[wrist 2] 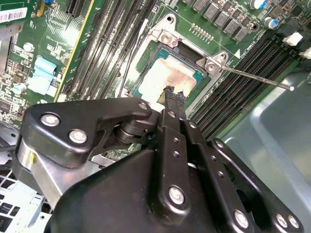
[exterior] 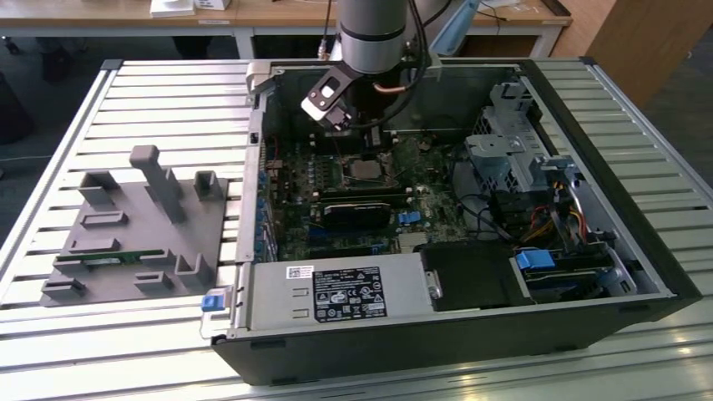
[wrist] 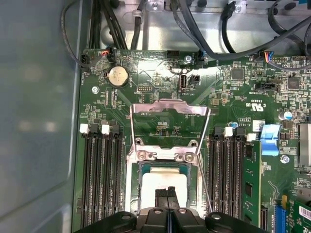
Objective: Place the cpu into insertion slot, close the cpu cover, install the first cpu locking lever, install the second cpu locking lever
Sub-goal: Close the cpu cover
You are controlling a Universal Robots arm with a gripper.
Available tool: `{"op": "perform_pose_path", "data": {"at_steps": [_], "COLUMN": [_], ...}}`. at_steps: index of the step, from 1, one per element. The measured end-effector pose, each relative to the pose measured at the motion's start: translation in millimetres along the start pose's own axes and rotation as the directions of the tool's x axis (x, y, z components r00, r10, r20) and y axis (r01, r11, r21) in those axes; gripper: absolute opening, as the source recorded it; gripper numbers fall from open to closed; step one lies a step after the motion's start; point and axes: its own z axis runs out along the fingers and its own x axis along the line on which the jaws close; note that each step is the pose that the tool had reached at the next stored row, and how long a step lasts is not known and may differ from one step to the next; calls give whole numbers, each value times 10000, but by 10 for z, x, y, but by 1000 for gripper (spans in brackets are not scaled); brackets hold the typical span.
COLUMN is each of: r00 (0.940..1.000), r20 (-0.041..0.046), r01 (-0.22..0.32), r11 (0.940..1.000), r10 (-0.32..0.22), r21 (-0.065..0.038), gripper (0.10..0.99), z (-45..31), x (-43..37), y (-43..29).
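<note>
I see a green circuit board [wrist: 160,97] speckled with tiny silver and black parts. The chip [wrist: 163,187] has a pale silver-grey face, and the cover [wrist: 170,107] is bare, shiny silver metal. My gripper [wrist: 167,196] is matt black with silver screw heads. The long slots [wrist: 102,179] are black with white end clips. At the exterior view's left, the holder [exterior: 134,225] is plain grey, the table [exterior: 56,125] is striped in pale silver slats, and the computer case [exterior: 468,342] is black.

A grey fixture [exterior: 123,242] lies beside an open computer case [exterior: 446,338] on a slatted table [exterior: 100,351].
</note>
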Motion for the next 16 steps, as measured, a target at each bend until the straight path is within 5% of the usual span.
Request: {"op": "perform_pose_path", "data": {"at_steps": [16], "r00": [10000], "r20": [1], "r01": [0], "r11": [10000], "r10": [0], "r21": [0], "gripper": [114], "z": [-122], "x": [2], "y": [7]}}
